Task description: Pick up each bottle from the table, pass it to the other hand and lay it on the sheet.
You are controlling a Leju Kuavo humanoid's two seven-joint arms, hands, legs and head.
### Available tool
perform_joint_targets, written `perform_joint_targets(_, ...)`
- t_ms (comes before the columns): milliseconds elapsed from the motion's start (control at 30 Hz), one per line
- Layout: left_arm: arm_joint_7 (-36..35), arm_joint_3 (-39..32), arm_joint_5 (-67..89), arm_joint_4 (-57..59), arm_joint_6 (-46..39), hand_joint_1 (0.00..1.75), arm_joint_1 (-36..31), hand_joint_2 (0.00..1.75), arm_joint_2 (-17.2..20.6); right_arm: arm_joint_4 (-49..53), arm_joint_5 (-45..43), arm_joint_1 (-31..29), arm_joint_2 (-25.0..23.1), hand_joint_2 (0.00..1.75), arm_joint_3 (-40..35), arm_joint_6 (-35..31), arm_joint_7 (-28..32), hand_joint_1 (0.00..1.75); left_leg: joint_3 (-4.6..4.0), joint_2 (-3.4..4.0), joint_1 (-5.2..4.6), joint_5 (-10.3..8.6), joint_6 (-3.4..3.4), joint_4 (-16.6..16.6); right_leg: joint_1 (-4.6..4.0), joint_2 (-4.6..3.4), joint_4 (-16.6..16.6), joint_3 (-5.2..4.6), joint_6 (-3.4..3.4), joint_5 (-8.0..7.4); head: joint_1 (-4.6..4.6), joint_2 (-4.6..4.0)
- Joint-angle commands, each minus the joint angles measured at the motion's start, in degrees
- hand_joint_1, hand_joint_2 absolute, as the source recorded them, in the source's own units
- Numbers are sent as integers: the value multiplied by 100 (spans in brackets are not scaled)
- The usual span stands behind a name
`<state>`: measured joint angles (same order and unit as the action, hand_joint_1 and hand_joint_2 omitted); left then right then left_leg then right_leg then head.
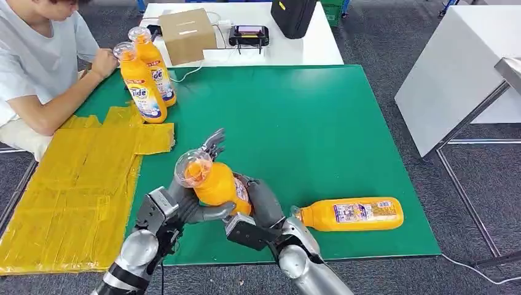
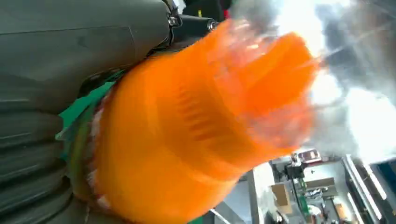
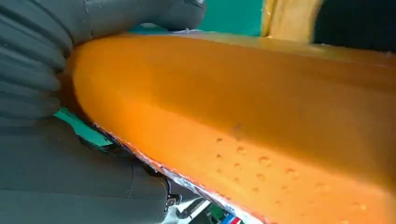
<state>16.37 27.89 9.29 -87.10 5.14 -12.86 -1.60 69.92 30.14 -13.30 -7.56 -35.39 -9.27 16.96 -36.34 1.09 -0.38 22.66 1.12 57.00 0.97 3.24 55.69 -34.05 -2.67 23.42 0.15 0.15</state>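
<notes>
Orange detergent bottle (image 1: 212, 181) sits between the two hands above the green mat (image 1: 319, 123) on the bench, tilted with its clear cap toward the camera and its base toward the right hand. The left hand (image 1: 187, 206) has its palm and thumb at the body from the left, its fingers not yet closed, while the right hand (image 1: 258, 203) cups the lower body from the right, so only the right hand grips it so far; the wrist views show each hand pressed against the orange plastic. By this reading the handover is midway, and whether the left hand closes decides the rest. The yellow sheet (image 1: 80, 184) lies to the left of the held bottle, nearer the left arm, so that arm looks the better placed to lay it down, turning the long axis flat. A second bottle (image 1: 353, 214) lies on its side on the mat just right of the right arm, cap pointing toward the robot's hands. Two more bottles (image 1: 144, 77) stand upright at the far edge of the sheet beside a person (image 1: 43, 67). A cardboard box (image 1: 187, 35) rests on the white table beyond; its contents cannot be seen.
</notes>
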Motion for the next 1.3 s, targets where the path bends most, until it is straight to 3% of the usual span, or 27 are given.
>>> perform_joint_targets(33, -62, 267, -25, 571, -20, 175, -216, 175, -75, 68, -11, -172, 60, 175, -303, 8, 31, 171, 23, -8, 7, 10, -8, 1, -3, -18, -4, 25, 9, 9, 4, 0)
perform_joint_targets(767, -62, 267, -25, 571, -20, 175, -216, 175, -75, 68, -11, -172, 60, 175, -303, 8, 31, 169, 27, -5, 8, 13, -9, 2, -4, -25, -4, 30, 11, 10, 4, 0)
perform_joint_targets(1033, 38, -39, -395, 360, -104, 175, -132, 175, -110, -34, -38, -195, 57, 175, -311, 17, 32, 173, 30, 1, 11, 17, -10, 4, -5, -34, -3, 32, 12, 11, 4, 0)
perform_joint_targets(1067, 42, -50, -406, 342, -107, 175, -132, 175, -104, -48, -41, -197, 56, 175, -309, 15, 30, 162, 28, 1, 8, 14, -9, 2, -3, -31, -2, 29, 11, 9, 2, 0)
perform_joint_targets(1100, 44, -65, -412, 313, -107, 175, -143, 175, -82, -61, -44, -202, 56, 175, -307, 9, 30, 136, 18, 1, 6, 9, -7, 0, -3, -25, -3, 19, 8, 5, 2, 0)
perform_joint_targets(1133, 47, -87, -419, 275, -111, 175, -153, 175, -51, -19, -122, -185, 72, 175, -275, 27, 63, 51, 15, 0, 5, 6, -6, -1, -2, -20, -3, 16, 7, 4, 2, 0)
perform_joint_targets(1167, 56, -115, -422, 254, -134, 175, -155, 175, -44, 47, -193, -165, 89, 175, -245, 33, 109, 0, 21, 1, 8, 11, -8, 2, -4, -27, -3, 23, 10, 7, 2, 0)
perform_joint_targets(1200, 134, -179, -192, 184, -385, 175, -149, 175, 4, 298, -360, -86, 159, 175, -132, 10, 218, 0, 18, 0, 5, 9, -7, 0, -2, -23, -3, 20, 8, 5, 2, 0)
perform_joint_targets(1233, -1062, -310, 1968, 418, -2542, 175, -316, 175, 332, 1668, -570, 319, 689, 175, 256, -688, 855, 0, 7, -1, 3, 4, -5, 0, -1, -16, -2, 9, 6, 2, 4, 0)
perform_joint_targets(1267, -1157, -532, 4039, 597, -2566, 175, -440, 175, 492, 2563, -574, 538, 1029, 175, 563, -293, 577, 0, 20, -2, 8, 13, -8, 4, -4, -27, 0, 23, 10, 9, 2, 0)
perform_joint_targets(1300, -881, -871, 4048, 783, -2435, 175, -505, 175, 451, 3137, -570, 725, 1086, 175, 948, 204, 363, 0, 7, -25, 4, 4, -6, 3, -1, 2, 2, 16, 7, 10, 4, 0)
